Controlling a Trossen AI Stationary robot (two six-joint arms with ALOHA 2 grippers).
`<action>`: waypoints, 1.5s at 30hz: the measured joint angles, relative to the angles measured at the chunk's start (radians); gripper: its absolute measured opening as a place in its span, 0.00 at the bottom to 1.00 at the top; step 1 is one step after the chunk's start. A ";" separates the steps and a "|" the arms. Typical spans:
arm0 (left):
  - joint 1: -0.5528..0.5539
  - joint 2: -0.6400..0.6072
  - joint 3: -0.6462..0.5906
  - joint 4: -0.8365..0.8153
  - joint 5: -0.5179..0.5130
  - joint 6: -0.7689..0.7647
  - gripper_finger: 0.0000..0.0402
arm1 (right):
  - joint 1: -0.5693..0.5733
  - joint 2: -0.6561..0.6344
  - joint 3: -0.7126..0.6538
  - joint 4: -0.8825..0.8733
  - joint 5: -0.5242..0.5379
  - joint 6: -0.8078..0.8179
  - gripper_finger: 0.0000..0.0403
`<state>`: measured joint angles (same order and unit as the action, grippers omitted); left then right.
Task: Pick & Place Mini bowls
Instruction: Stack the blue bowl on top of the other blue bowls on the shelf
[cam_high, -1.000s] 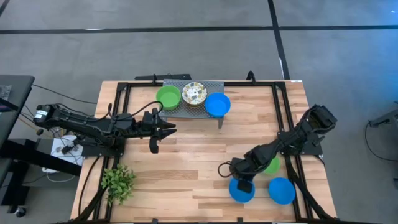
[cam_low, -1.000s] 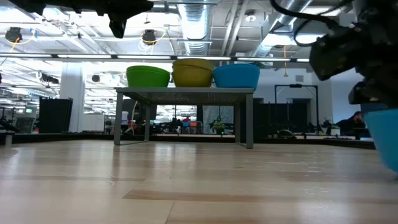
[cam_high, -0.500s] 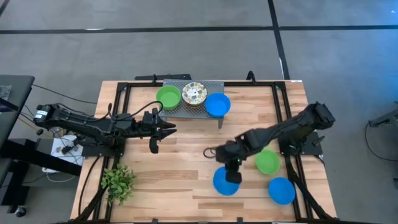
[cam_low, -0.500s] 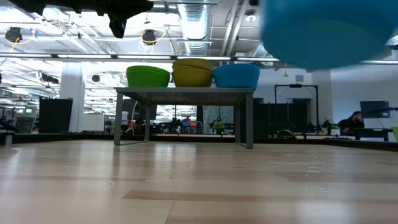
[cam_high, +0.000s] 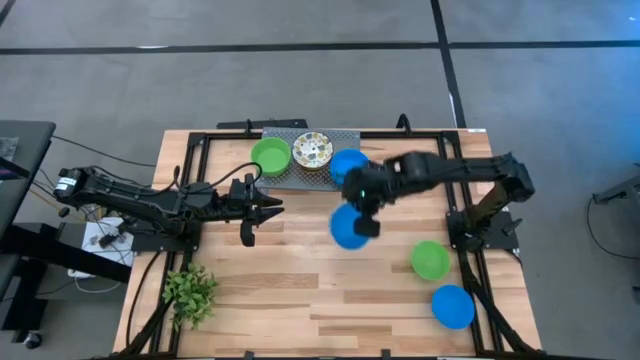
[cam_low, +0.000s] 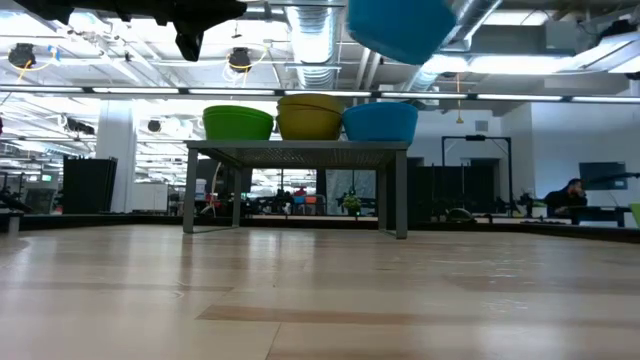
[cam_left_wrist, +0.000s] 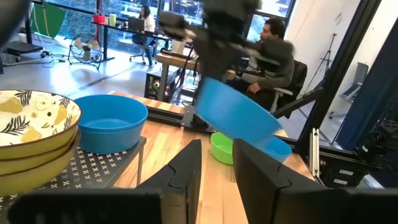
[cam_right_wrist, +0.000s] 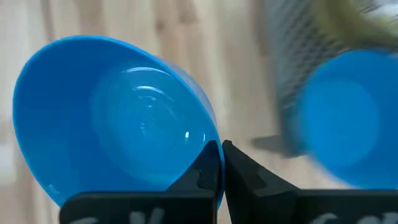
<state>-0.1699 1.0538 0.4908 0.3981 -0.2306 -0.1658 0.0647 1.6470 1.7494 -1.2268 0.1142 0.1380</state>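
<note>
Here the right gripper (cam_right_wrist: 221, 163) pinches a blue bowl's (cam_high: 348, 227) rim aloft, its underside visible from below; the left gripper (cam_left_wrist: 216, 163) stands narrowly parted.

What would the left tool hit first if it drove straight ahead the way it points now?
Probably the blue bowl carried by the right tool, which hangs in the air ahead of the left tool. Its height against that line is unclear, so the tool might pass under it.
</note>
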 joint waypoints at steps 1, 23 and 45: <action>0.000 0.000 0.000 0.000 0.000 0.000 0.22 | -0.021 0.000 0.015 0.002 0.003 -0.012 0.00; -0.054 0.000 0.000 0.000 0.000 0.000 0.22 | -0.345 0.000 0.086 -0.054 0.150 0.153 0.00; -0.054 0.000 0.000 0.008 0.000 0.000 0.22 | -0.373 0.000 0.007 -0.097 0.139 0.282 0.00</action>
<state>-0.2241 1.0538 0.4908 0.4057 -0.2308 -0.1661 -0.3080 1.6474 1.7562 -1.3243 0.2529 0.4198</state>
